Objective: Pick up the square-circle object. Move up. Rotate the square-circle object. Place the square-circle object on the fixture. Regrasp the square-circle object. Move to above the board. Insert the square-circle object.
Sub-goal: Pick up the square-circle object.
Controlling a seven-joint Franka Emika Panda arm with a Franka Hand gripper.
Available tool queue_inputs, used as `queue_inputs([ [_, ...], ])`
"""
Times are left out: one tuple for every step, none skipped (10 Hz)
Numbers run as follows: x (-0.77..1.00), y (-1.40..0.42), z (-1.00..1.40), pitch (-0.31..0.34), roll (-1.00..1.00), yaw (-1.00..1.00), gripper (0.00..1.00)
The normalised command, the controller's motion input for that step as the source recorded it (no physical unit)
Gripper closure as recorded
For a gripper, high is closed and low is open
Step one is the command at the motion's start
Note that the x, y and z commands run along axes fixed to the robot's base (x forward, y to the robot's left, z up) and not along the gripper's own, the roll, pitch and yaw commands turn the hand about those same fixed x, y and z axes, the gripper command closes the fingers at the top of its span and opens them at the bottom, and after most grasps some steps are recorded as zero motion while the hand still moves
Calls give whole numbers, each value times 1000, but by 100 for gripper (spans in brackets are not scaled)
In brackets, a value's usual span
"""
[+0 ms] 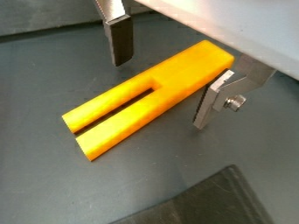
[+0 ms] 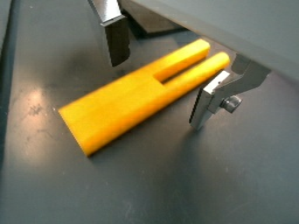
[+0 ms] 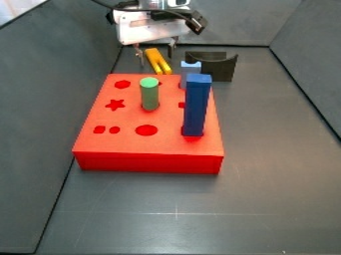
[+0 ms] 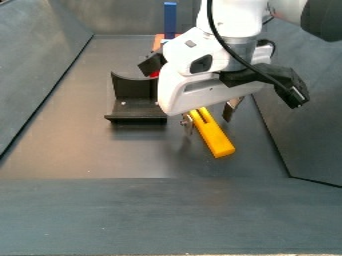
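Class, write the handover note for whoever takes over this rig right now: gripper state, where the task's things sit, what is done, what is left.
Gripper: open, lowered over the square-circle object, one finger on each side, not yet closed on it.
Square-circle object: lying flat on the floor beside the fixture.
Fixture: empty.
Board: holds a green cylinder and a blue peg.
Done: approach only.
Left: grasp, lift, rotate, place on fixture, regrasp, move above board, insert.

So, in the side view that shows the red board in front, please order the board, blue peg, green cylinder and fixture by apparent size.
1. board
2. blue peg
3-4. fixture and green cylinder: the fixture stands farther back, so unsure of their order.
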Motion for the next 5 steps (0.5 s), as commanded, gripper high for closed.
queue_inputs([
  [0, 14, -220, -53, 0, -80, 0],
  [-97, 31, -169, -51, 0, -43, 0],
  [-117, 0, -103, -77, 0, -100, 0],
  [0, 0, -69, -77, 0, 0, 0],
  [-80, -149, -23, -117, 93, 63, 0],
])
